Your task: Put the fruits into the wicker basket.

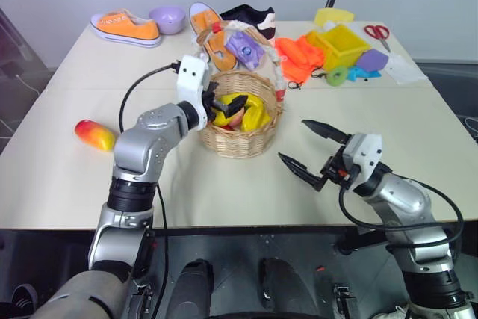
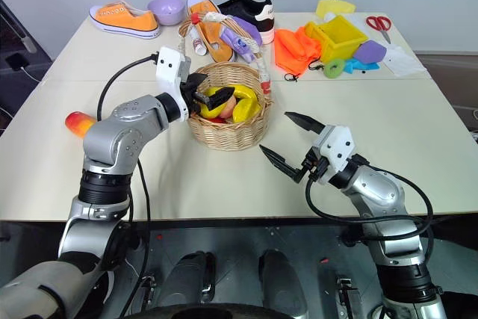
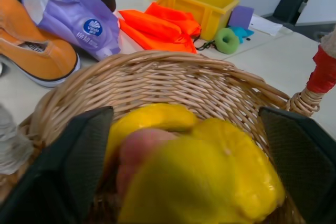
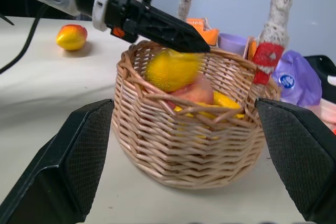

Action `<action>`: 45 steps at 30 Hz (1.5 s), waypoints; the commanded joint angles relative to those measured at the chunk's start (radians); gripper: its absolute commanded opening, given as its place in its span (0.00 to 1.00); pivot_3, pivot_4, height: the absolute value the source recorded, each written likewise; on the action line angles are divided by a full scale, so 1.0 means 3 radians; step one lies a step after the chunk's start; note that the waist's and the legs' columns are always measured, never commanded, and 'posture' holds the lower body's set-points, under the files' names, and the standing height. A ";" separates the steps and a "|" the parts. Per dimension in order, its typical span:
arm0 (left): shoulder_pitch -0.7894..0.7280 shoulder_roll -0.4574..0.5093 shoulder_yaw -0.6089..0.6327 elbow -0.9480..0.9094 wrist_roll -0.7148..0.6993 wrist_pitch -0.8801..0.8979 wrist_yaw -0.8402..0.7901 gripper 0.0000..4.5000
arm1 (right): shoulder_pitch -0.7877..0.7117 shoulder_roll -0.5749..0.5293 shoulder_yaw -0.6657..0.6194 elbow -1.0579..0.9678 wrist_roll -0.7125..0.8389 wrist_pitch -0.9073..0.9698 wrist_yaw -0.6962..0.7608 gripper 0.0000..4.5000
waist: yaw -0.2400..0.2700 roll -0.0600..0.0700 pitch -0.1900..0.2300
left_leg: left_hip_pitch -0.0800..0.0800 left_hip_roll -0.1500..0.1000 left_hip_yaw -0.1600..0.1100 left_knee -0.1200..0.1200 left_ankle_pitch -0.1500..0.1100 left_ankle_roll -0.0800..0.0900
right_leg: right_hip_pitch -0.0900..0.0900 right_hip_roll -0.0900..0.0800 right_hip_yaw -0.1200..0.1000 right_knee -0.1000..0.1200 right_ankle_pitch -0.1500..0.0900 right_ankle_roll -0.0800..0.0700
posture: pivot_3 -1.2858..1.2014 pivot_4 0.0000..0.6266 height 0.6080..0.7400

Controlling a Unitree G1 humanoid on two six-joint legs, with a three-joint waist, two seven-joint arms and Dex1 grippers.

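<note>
Left gripper (image 1: pixel 218 107): fingers standing spread over the near-left rim of the wicker basket (image 1: pixel 237 140), pinching nothing; a blurred lemon (image 4: pixel 171 69) is showing just under the fingertips inside the basket, and whether it is touching them is hard to make out

Right gripper (image 1: pixel 310 148): fingers standing spread wide and holding nothing, hanging above the bare tabletop (image 1: pixel 224 192) just right of the basket, pointing toward it

Wicker basket, contents: yellow bananas (image 1: pixel 254 110) and a pinkish peach (image 4: pixel 195 93) are lying piled together with the lemon; the pile is partly hidden by the left fingers and the woven wall, so the count is unclear. The arched handle (image 1: pixel 278 72), wrapped white and red, is rising over it

Mango (image 1: pixel 94 135): lying on the tabletop well left of the basket, outside it; the left arm is cutting off part of it in the right eye view

Yellow bin (image 1: pixel 341 46): sitting at the far right of the tabletop, its contents not discernible

Far edge: orange shoes (image 1: pixel 125 26), a purple bowl (image 1: pixel 167 19), orange cloth (image 1: pixel 299 57) and scissors (image 1: pixel 378 33) are lying behind the basket
</note>
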State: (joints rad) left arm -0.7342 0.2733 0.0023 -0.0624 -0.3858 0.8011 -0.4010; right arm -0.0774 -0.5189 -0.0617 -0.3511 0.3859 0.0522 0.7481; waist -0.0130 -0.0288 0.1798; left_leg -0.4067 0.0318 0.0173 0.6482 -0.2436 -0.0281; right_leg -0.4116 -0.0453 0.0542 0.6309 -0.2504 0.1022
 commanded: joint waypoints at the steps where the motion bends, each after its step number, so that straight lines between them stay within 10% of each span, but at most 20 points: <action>1: -0.0076 0.0114 0.0226 -0.0498 -0.0238 0.0261 0.0001 0.99 | -0.0017 0.0035 -0.0065 -0.0097 0.0030 -0.0032 -0.0062 1.00 | -0.0002 0.0000 0.0000 | -0.0001 0.0000 0.0000 0.0001 0.0000 0.0000 | 0.0000 -0.0001 0.0000 0.0000 0.0000 0.0000 | 0.52 0.24 1.00; 13: 0.1400 0.1042 0.1397 -0.1056 -0.0297 0.0076 -0.0214 0.99 | -0.0458 0.0050 0.0156 0.0203 0.0171 -0.0046 0.0384 1.00 | -0.0023 0.0002 0.0001 | 0.0008 0.0004 0.0001 -0.0006 0.0000 0.0000 | 0.0000 0.0000 -0.0001 0.0004 -0.0006 -0.0011 | 0.52 0.24 1.00; 26: 0.2226 0.0371 0.2298 -0.2115 -0.0313 0.0440 0.0993 0.99 | -0.0525 0.0105 0.0189 0.0347 0.0094 -0.0069 0.0438 1.00 | -0.0017 -0.0011 -0.0002 | 0.0007 -0.0001 0.0012 0.0003 0.0000 -0.0001 | 0.0008 -0.0031 -0.0003 -0.0002 -0.0006 -0.0012 | 0.52 0.24 1.00; 45: 0.1215 0.0407 0.2127 -0.1026 -0.0168 0.0860 0.1682 0.99 | -0.0580 0.0225 0.0338 0.0284 0.0025 -0.0053 0.0375 1.00 | -0.0008 -0.0016 -0.0004 | 0.0010 0.0003 0.0003 0.0001 0.0000 -0.0001 | 0.0008 -0.0006 -0.0006 0.0000 -0.0004 -0.0015 | 0.52 0.24 1.00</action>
State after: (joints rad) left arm -0.3432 0.3813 0.6188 -0.3880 -0.4357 1.0370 0.0848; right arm -0.2474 -0.4583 0.0427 -0.2225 0.3915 0.0428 0.8699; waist -0.0155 -0.0336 0.1786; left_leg -0.4038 0.0327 0.0178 0.6482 -0.2436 -0.0283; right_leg -0.4094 -0.0468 0.0523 0.6311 -0.2517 0.0978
